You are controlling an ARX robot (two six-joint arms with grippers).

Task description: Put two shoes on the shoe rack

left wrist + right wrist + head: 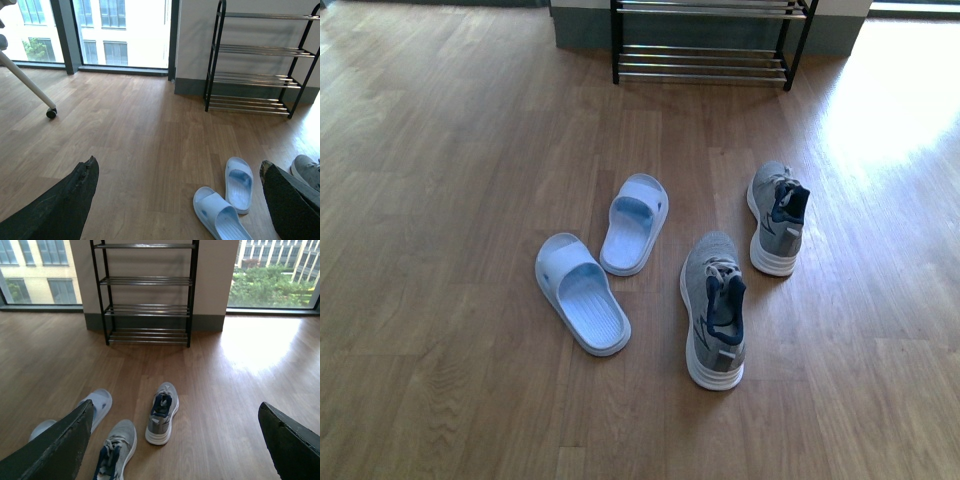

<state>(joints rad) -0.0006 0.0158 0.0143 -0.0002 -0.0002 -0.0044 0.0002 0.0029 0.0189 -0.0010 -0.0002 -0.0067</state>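
Observation:
Two pale blue slides lie on the wood floor, one nearer (582, 294) and one farther (635, 223). Two grey knit sneakers with white soles lie to their right, one nearer (714, 308) and one farther (776, 217). The shoe rack (705, 42) with black frame and chrome rods stands at the far wall. Neither arm shows in the front view. My left gripper (180, 200) is open and empty high above the floor, with the slides (238, 183) between its fingers. My right gripper (175, 440) is open and empty above the sneakers (161, 413); the rack (145, 295) stands ahead.
A white leg with a black caster (50, 113) stands on the floor at the left. Large windows run along the far wall on both sides of the rack. Sunlight glares on the floor at the right (895, 110).

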